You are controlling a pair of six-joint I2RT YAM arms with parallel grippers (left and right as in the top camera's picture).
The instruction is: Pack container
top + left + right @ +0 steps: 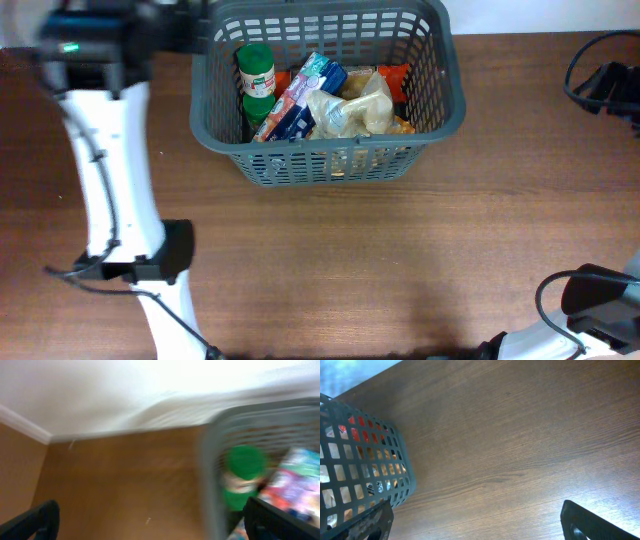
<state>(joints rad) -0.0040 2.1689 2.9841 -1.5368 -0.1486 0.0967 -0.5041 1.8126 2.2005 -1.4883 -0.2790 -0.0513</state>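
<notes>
The dark grey basket (330,160) stands at the back middle of the wooden table. In it are a green-capped bottle (255,68), a blue, red and white box (300,95), a clear bag of beige food (352,108) and an orange packet (396,76). My left gripper (190,35) is blurred, just outside the basket's left rim. In the left wrist view it (150,527) is open and empty above the table, with the basket wall (210,465) and bottle (244,477) to its right. My right gripper (477,527) is open and empty over bare table, well to the right of the basket.
The left arm's white link (110,190) crosses the table's left side down to its base. The right arm's dark parts sit at the far right edge (608,85) and bottom right (595,295). A white wall (125,390) runs behind the table.
</notes>
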